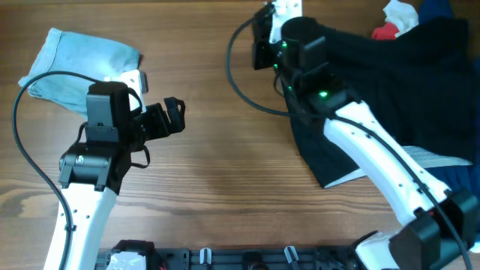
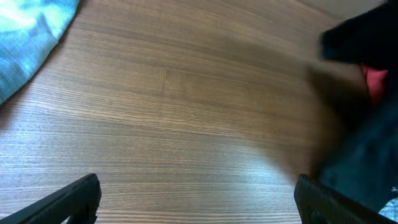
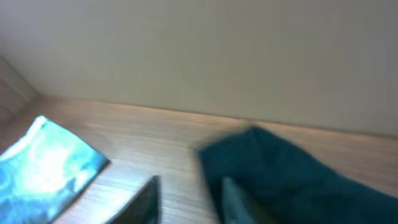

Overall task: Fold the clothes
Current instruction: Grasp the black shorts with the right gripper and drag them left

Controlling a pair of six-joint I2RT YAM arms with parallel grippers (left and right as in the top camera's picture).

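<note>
Overhead: black shorts (image 1: 420, 90) right, denim (image 1: 75, 60) left, wood (image 1: 225, 180) between.

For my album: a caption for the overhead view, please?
Wooden table: right gripper open beside black shorts, left gripper open near light-blue shorts.

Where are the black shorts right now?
Overhead, the black shorts are spread out over the table's right side, under the right arm, beside a red-and-white item.

One black shorts (image 1: 420, 67), one light-blue garment (image 1: 82, 60)
</note>
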